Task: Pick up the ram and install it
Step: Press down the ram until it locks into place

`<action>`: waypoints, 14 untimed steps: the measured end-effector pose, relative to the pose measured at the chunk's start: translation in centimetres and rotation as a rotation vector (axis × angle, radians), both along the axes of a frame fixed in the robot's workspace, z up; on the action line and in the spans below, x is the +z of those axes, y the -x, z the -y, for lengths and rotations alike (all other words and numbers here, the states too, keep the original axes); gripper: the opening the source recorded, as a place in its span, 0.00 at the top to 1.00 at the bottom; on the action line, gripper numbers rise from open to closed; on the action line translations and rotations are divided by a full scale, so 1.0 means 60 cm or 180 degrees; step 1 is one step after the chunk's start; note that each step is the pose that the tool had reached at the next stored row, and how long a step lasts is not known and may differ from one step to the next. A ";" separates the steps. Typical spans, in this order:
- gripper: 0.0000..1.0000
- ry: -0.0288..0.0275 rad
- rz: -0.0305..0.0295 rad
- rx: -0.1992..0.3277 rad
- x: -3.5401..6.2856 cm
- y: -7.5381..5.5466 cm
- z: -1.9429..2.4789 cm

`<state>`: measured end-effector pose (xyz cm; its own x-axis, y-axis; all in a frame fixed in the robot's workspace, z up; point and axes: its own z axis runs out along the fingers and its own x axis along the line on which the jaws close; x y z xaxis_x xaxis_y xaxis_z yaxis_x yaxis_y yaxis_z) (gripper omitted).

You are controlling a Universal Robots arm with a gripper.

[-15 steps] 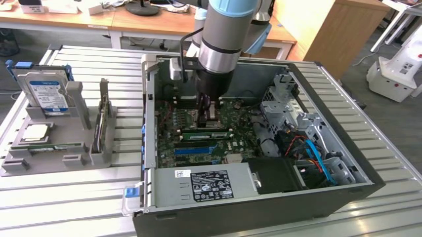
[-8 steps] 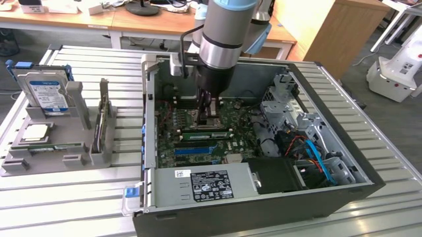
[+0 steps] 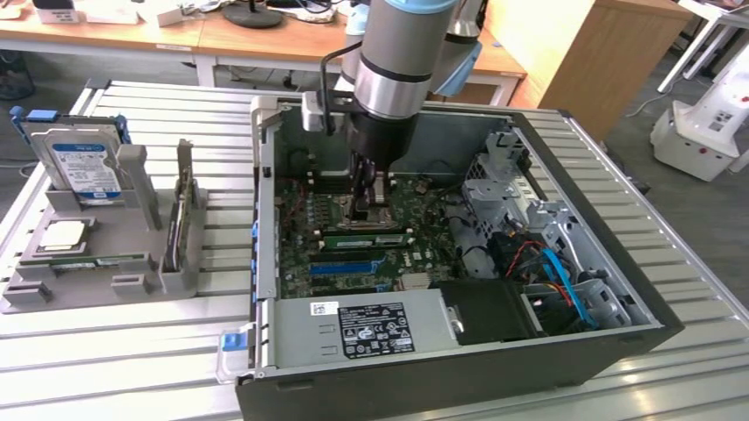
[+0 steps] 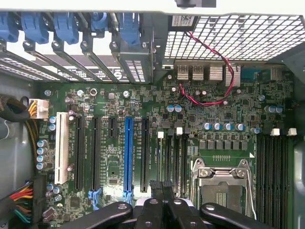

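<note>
Exterior view: an open computer case (image 3: pixel 609 342) lies on its side on a slatted metal worktop (image 3: pixel 117 351), occupying the centre and right of the frame. The arm (image 3: pixel 392 53) descends from the top centre into the case, and the end effector (image 3: pixel 372 210) sits low over the motherboard (image 3: pixel 404 254), beside the processor socket. A green ram (image 3: pixel 367 237) stick lies seated across the board just below the end effector, at mid-frame. At the left of the frame a grey holder (image 3: pixel 100 272) carries a hard drive (image 3: pixel 76 167) and an upright dark card (image 3: pixel 181 219).

Wrist view: the end effector (image 4: pixel 162 188) appears at the bottom centre with its fingers (image 4: pixel 156 187) pressed together, nothing visible between them. The blue slot (image 4: pixel 127 155) runs vertically left of centre; the socket (image 4: pixel 224 183) lies at lower right.
</note>
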<state>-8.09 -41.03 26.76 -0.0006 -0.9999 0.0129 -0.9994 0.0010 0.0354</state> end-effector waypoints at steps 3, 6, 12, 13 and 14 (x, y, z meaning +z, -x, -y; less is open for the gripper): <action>0.89 0.0001 0.0000 0.0000 0.000 -0.004 0.0000; 0.89 0.0000 0.0000 0.0000 0.000 -0.014 0.0000; 0.89 0.0000 0.0000 0.0000 0.000 -0.033 0.0001; 0.89 0.0000 0.0000 0.0000 0.000 -0.036 0.0001; 0.89 0.0000 0.0000 0.0000 0.000 -0.038 0.0001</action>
<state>-5.79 -41.04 26.76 -0.0006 -0.9999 0.0129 -0.9994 0.0010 0.0354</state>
